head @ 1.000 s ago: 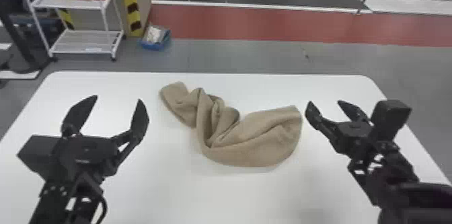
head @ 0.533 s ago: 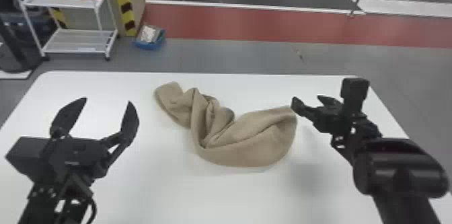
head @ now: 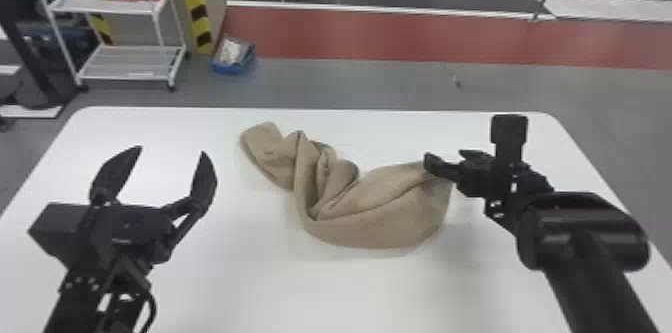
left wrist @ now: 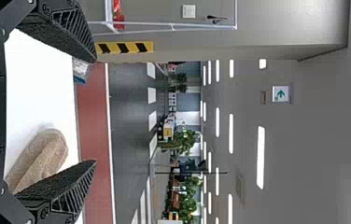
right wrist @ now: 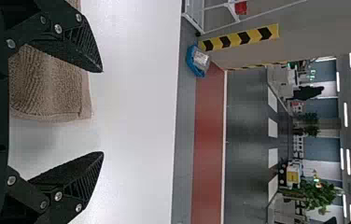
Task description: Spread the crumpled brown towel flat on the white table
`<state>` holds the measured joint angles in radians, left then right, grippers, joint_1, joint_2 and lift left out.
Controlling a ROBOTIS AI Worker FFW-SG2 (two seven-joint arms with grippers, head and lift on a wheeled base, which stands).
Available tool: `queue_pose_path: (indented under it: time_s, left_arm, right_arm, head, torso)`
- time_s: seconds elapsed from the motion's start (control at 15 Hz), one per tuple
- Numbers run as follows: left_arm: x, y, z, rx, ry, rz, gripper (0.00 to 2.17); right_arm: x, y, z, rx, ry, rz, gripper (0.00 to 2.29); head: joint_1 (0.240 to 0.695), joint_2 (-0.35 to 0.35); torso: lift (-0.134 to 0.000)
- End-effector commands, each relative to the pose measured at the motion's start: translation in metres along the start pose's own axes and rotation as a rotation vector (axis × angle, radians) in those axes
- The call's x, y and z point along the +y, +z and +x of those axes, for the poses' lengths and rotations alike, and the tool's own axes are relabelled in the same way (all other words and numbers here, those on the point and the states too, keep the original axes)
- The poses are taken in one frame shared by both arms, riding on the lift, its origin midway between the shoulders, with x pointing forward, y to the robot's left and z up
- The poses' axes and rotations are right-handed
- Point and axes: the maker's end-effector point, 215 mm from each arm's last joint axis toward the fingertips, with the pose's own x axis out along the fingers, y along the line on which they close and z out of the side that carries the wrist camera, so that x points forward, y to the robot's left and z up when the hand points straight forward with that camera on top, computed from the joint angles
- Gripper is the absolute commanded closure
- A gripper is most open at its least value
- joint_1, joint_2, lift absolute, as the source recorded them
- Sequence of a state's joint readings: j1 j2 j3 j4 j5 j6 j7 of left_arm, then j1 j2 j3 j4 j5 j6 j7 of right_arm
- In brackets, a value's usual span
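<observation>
The brown towel (head: 380, 207) lies crumpled and twisted on the white table (head: 320, 292), with folds bunched toward its left part. Left of the towel, my left gripper (head: 167, 157) is held open with nothing in it; in the left wrist view the gripper (left wrist: 94, 112) has a towel end (left wrist: 45, 154) beyond its fingers. My right gripper (head: 452, 159) stands open at the towel's right end, one finger overlapping the corner there. In the right wrist view, the towel's edge (right wrist: 52, 88) shows between the fingers of the gripper (right wrist: 102, 112), closer to one finger.
Beyond the table's far edge, a white wire shelf (head: 130, 62) stands on the floor at the back left. Beside it are a yellow-black striped post (head: 197, 7) and a blue bin (head: 232, 57).
My right gripper has moved left, to the towel's right end, and its arm has swung round. The left gripper is about where it was in the head view. The towel keeps its shape.
</observation>
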<state>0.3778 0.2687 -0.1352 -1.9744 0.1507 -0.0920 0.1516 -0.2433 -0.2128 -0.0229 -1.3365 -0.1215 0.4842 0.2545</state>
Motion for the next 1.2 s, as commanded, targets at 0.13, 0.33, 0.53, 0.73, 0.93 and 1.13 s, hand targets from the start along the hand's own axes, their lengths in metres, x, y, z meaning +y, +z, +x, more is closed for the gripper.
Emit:
queue_pose_path:
  time_s: [0.13,0.33,0.53,0.73,0.93,1.13]
  left_arm:
    - [0.001,0.001,-0.002,-0.012,-0.001,-0.004,0.13]
    - [0.001,0.000,-0.004,-0.009,0.001,-0.004,0.13]
    - [0.000,0.001,-0.004,-0.014,-0.001,-0.006,0.13]
    - [0.000,0.003,-0.004,-0.017,-0.001,-0.007,0.13]
    - [0.001,0.002,-0.004,-0.016,0.001,-0.007,0.13]
    - [0.002,0.002,-0.004,-0.016,0.002,-0.007,0.13]
  right_arm:
    - [0.012,-0.013,0.007,0.049,0.016,-0.017,0.30]
    - [0.013,-0.026,0.006,0.090,0.018,-0.009,0.42]
    - [0.015,-0.033,0.005,0.113,0.028,0.000,0.44]
    - [0.015,-0.033,0.002,0.109,0.030,-0.004,0.53]
    - [0.020,-0.025,-0.001,0.090,0.043,-0.016,0.95]
    - [0.036,0.007,-0.018,0.013,0.061,-0.046,0.97]
  head:
    - [0.695,-0.073]
    - [0.695,-0.064]
    - [0.695,-0.063]
    - [0.695,-0.062]
    - [0.695,-0.063]
    - [0.695,-0.058]
  torso:
    - [-0.124]
    - [-0.124]
    - [-0.124]
    - [-0.124]
    - [-0.124]
    - [-0.124]
